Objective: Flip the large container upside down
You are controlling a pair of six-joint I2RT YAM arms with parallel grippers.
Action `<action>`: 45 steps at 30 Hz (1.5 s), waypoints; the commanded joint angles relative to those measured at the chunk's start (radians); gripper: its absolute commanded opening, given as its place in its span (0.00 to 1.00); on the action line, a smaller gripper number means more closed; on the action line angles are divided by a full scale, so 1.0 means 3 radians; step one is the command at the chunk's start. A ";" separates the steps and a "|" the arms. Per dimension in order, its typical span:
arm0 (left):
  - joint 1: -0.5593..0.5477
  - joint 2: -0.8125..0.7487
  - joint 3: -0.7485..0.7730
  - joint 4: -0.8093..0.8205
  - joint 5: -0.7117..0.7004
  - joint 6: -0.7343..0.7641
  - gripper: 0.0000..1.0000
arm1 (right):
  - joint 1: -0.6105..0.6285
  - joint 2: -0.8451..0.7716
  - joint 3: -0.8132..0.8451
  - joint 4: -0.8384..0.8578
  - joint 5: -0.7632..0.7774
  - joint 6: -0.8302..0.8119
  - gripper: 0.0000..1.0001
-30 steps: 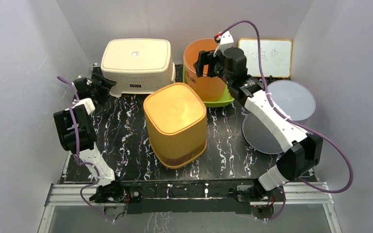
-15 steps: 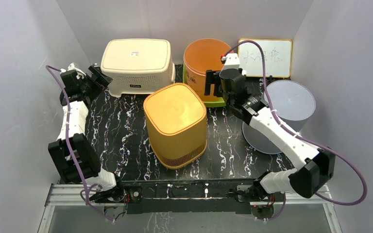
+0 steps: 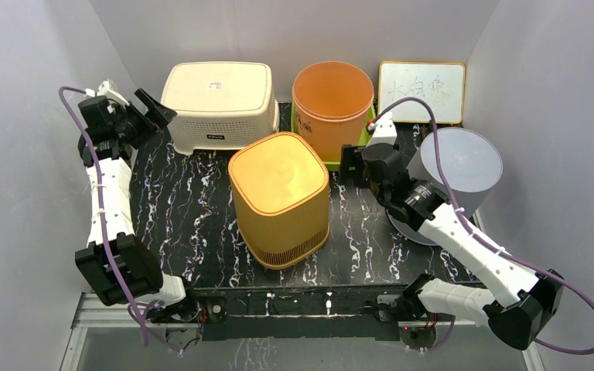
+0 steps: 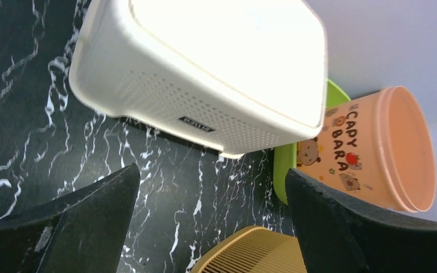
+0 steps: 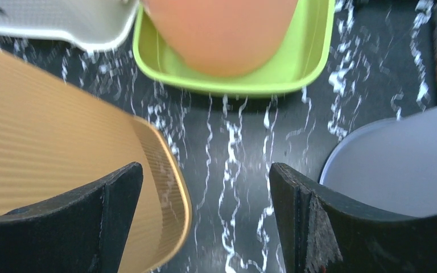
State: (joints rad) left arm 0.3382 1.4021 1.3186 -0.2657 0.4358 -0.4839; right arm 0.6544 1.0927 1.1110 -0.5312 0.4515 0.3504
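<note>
In the top view, the large container (image 3: 216, 97), which I take to be the cream perforated one, stands at the back left of the table (image 3: 193, 224) with its solid side up. The left gripper (image 3: 148, 112) hovers just beside its left end, not touching it. To turn the container well, I think the fingers should close on the low rim of that end and roll it toward the free marble in front. The yellow basket (image 3: 278, 185) stands near its front right corner and could block the roll. In the left wrist view the fingers (image 4: 91, 216) are wide apart and hold nothing, and the cream wall stands beyond them. The orange bucket (image 4: 375, 148) is close on its right side. In the right wrist view the right gripper (image 5: 205, 176) is also spread and empty, well above the marble between the yellow basket, the green tray (image 5: 227, 85) and a grey tub (image 5: 398, 153).
</note>
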 commanded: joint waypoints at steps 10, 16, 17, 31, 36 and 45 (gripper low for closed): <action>-0.0028 0.0097 0.0774 -0.0427 0.0152 0.0278 0.98 | 0.0262 0.0226 -0.0758 0.0383 -0.0431 0.0268 0.80; -0.0043 0.0031 0.1049 -0.0468 0.0273 0.0274 0.98 | 0.0555 0.0871 -0.0634 0.0965 -0.0609 0.0273 0.80; -0.0046 0.0013 0.1105 -0.0499 0.0294 0.0271 0.98 | 0.0620 0.0991 -0.0570 0.1005 -0.0653 0.0287 0.80; -0.0059 -0.0452 0.1338 -0.0384 0.0704 -0.0040 0.98 | 0.1283 0.2623 0.0998 0.1674 -0.0998 0.0310 0.80; -0.0058 -0.0514 0.1309 -0.0514 0.0659 0.0067 0.98 | 0.1394 0.2996 0.1415 0.1755 -0.1156 0.0410 0.80; -0.0058 -0.0616 0.1094 -0.0449 0.0668 0.0087 0.98 | 0.1704 0.3531 0.2026 0.1817 -0.1443 0.0352 0.80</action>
State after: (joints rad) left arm 0.3241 1.2503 1.6592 -0.4007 0.6113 -0.4641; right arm 1.1164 2.1189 1.6196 -0.0673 0.0822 0.4622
